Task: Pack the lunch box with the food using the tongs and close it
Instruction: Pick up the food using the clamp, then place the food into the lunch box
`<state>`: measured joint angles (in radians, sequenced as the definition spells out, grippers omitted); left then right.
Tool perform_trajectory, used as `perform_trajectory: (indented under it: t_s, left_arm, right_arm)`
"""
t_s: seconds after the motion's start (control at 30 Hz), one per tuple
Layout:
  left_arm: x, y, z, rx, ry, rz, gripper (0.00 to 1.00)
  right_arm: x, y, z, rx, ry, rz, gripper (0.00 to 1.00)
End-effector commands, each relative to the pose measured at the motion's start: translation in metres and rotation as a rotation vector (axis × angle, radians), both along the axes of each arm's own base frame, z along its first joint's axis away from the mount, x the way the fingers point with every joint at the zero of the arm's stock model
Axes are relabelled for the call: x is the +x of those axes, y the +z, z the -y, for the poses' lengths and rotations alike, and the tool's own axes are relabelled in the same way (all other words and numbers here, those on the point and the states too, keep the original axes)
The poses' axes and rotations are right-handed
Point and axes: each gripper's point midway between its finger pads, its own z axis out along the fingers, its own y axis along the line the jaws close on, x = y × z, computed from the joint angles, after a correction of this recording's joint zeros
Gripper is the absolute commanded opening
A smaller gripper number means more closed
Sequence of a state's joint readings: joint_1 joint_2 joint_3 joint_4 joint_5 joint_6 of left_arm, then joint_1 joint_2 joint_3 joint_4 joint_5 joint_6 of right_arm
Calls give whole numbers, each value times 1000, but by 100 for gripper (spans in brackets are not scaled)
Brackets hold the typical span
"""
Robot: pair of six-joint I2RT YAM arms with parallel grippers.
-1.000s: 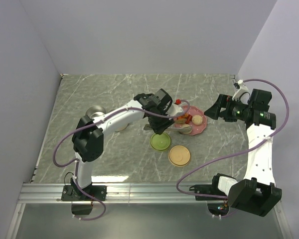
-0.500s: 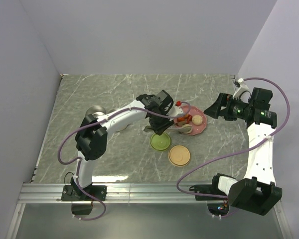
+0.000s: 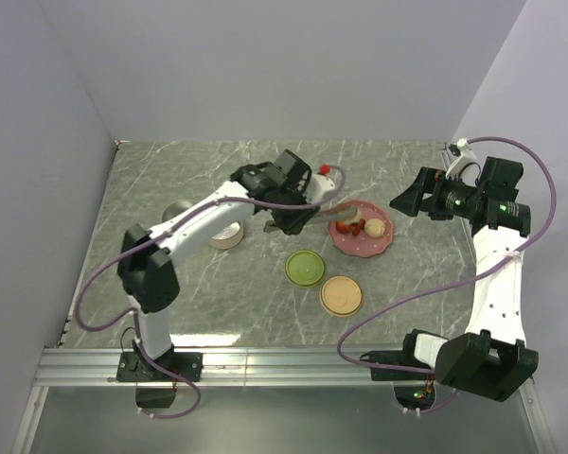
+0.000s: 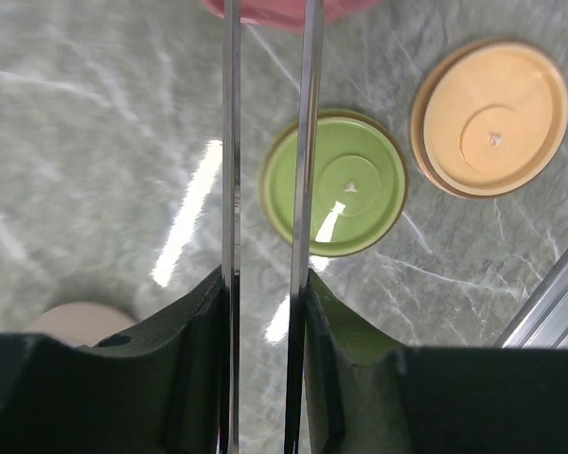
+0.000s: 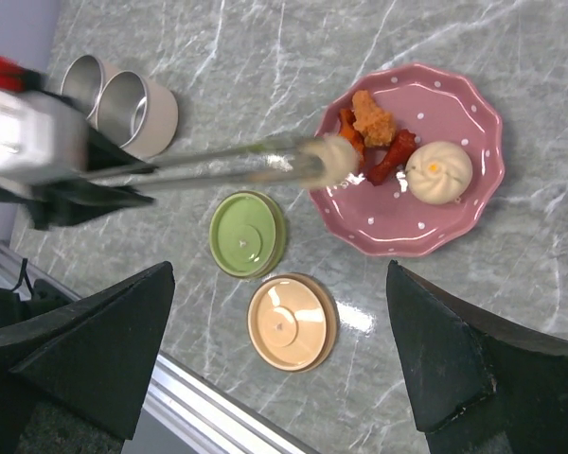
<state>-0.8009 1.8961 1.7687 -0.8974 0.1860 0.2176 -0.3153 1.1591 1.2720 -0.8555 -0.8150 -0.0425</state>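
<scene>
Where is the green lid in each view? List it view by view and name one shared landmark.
Top external: green lid mid-table, on the near side of the pink plate.
Left wrist: green lid at centre, just right of the tongs.
Right wrist: green lid left of centre, below the tongs.
Shared landmark: the tan lid lies close beside it in all three.
</scene>
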Motion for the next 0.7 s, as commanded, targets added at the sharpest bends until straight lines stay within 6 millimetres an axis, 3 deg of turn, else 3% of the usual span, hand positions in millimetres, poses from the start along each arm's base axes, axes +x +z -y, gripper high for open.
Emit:
perform_trajectory:
  t_s: [0.0, 0.13, 0.3, 0.47, 0.67]
  left_arm:
    - [11, 65, -10, -142, 52, 116, 14]
    - [9, 87, -43, -167, 96, 152, 11]
    - [6, 99, -107, -157, 199, 200, 11]
    - [3, 100, -183, -93, 342, 306, 10]
    - [-27, 87, -267, 33, 500, 361, 9]
  right_arm:
    - [8, 19, 3, -9, 11, 61, 100]
    - [13, 20, 4, -4, 16, 65, 100]
    - [20, 22, 4, 0, 23, 84, 100]
    - [25, 14, 5, 0, 35, 74, 100]
    - [27, 5, 1, 3, 58, 55, 100]
